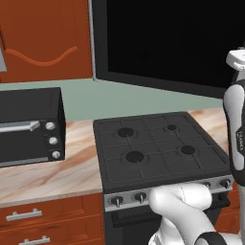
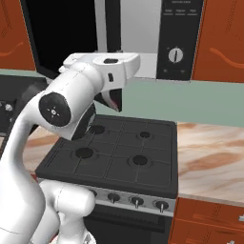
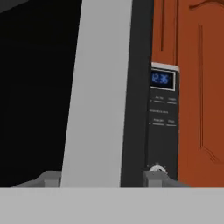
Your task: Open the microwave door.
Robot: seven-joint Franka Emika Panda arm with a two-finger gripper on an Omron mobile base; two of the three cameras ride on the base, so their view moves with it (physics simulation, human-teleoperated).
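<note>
While the microwave door (image 1: 167, 43) stands swung wide out over the stove (image 1: 158, 148), we see the microwave (image 2: 152, 38) mounted above that stove, grey cavity exposed beside its control strip with a round knob (image 2: 176, 55). Our gripper (image 3: 103, 178) spreads its fingertips (image 3: 154, 177) on either side of the door's edge without pinching it. To the stove's left sits a toaster oven (image 1: 29, 127).

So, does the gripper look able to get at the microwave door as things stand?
Probably yes: the gripper, open, faces the microwave door close up, and nothing stands between its fingertips and the panel. The door is already swung out from the microwave.
</note>
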